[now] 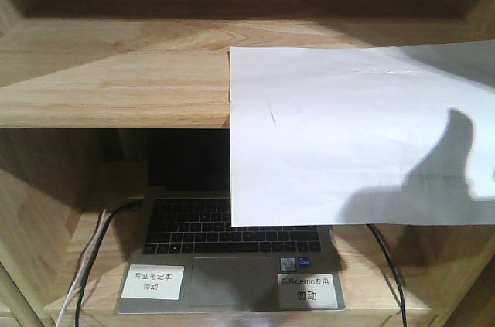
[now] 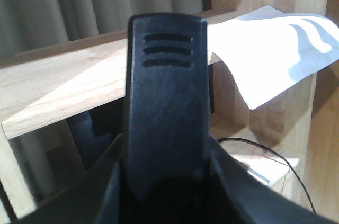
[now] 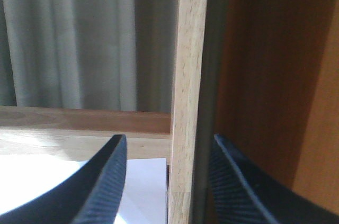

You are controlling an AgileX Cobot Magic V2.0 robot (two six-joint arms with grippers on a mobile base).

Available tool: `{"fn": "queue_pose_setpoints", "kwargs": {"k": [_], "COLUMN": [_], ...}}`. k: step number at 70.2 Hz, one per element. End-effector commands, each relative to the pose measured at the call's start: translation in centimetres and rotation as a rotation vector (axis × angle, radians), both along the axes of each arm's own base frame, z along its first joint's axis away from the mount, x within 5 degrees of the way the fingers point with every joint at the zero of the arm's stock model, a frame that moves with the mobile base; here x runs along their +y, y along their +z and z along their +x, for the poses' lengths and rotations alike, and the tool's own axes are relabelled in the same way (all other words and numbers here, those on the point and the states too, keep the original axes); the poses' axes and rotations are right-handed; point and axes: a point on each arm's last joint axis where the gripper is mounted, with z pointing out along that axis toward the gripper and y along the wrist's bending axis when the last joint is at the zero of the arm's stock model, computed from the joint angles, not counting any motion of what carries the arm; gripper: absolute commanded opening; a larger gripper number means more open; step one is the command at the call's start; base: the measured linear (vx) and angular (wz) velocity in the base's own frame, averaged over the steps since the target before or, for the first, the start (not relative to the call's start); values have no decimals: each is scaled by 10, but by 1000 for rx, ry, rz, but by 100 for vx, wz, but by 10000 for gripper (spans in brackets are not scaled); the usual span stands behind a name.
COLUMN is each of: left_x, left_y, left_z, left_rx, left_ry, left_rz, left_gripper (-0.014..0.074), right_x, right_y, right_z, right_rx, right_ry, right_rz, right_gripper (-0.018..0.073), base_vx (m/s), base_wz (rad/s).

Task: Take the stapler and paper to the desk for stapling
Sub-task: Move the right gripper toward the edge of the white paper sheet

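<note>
My left gripper [image 2: 167, 150] grasps the stapler [image 2: 167, 75], the paper [image 2: 275, 54] ahead to its right; my right gripper [image 3: 168, 144] is released, paper ahead.

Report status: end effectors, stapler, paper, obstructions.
Left end effector shut on stapler. Right end effector open, facing shelf upright. Paper ungrasped, draped over shelf edge, overhanging laptop.

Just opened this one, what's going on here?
The robot's left claw grips a black object, apparently the stapler. The paper lies on the upper shelf board, its front edge drooping over a laptop below. The right claw is open over the sheet's right end, beside the shelf upright, holding nothing.
</note>
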Motion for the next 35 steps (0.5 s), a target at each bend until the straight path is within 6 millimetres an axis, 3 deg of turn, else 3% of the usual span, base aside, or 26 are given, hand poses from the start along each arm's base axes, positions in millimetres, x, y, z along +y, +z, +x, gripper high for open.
{"fn": "queue_pose_setpoints", "kwargs": {"k": [1,35], "left_x": [1,1], "left_y": [18,18], "left_z": [-1,-1], "left_rx": [-104,-104], "left_ry": [7,7], "left_rz": [-84,-84], "left_gripper": [-8,-8], "right_x": [-1,-1], "right_y": [13,13], "right_z": [-1,-1], "right_rx": [-83,-83], "right_ry": [-9,-9], "right_rz": [-10,-10], "right_gripper": [343,363], "base_vx": [0,0], "base_wz": [0,0]}}
